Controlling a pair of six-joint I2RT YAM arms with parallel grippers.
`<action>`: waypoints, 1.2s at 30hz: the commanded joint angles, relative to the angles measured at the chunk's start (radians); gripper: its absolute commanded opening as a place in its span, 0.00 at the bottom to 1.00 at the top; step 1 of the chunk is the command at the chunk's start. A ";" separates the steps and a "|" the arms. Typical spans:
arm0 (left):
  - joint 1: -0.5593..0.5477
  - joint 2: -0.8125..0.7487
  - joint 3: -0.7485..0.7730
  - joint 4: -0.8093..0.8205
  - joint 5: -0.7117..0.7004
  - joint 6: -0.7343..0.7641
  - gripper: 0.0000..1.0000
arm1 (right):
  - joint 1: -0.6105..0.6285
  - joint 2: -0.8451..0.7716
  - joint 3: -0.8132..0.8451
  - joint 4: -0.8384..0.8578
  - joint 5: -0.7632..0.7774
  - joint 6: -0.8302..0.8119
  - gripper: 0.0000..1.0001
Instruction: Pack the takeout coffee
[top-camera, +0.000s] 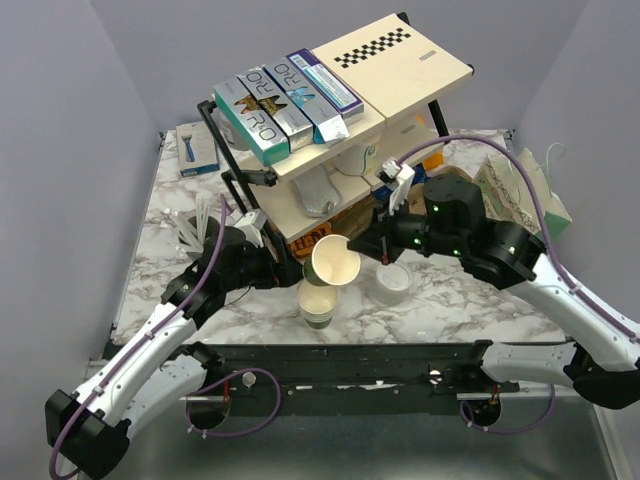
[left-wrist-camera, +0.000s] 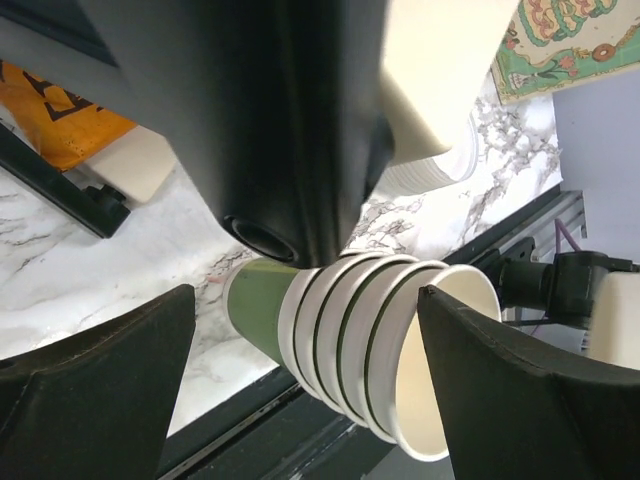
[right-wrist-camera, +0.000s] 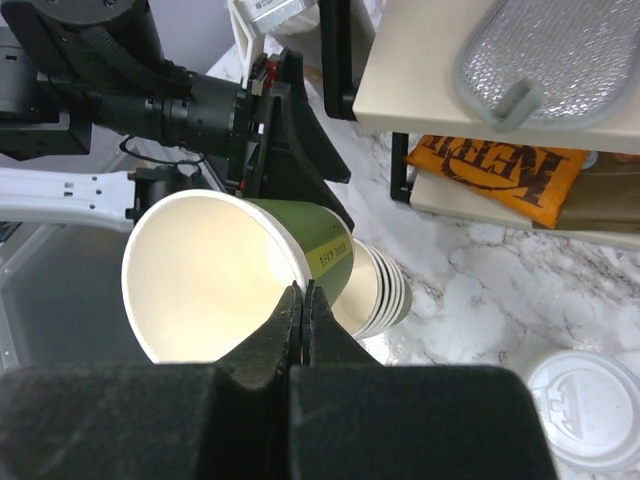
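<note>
A single green-sided paper cup (top-camera: 335, 260) with a cream inside and no lid hangs tilted just above a stack of nested lidless cups (top-camera: 318, 305). My right gripper (right-wrist-camera: 303, 300) is shut on that cup's rim (right-wrist-camera: 215, 280), one finger inside and one outside. My left gripper (left-wrist-camera: 305, 330) is open, its jaws on either side of the stack (left-wrist-camera: 360, 340), which lies crosswise between them. One left finger (left-wrist-camera: 520, 390) is at the stack's top rim. No lidded cup is in view.
White plastic lids (top-camera: 392, 283) sit on the marble right of the stack, also in the right wrist view (right-wrist-camera: 590, 410). A two-level shelf (top-camera: 400, 65) with boxes (top-camera: 285, 100) stands behind, with an orange bag (right-wrist-camera: 495, 170) beneath it. A printed paper bag (top-camera: 520, 195) stands at the right.
</note>
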 joint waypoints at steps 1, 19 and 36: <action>-0.005 -0.001 0.067 -0.037 -0.024 0.035 0.99 | -0.005 -0.084 0.006 0.000 0.101 -0.006 0.01; -0.008 -0.107 0.147 -0.148 -0.154 0.061 0.99 | -0.200 -0.232 -0.388 -0.032 0.112 0.086 0.01; -0.007 -0.109 0.121 -0.108 -0.117 0.078 0.99 | -0.200 -0.171 -0.715 0.229 0.070 0.122 0.01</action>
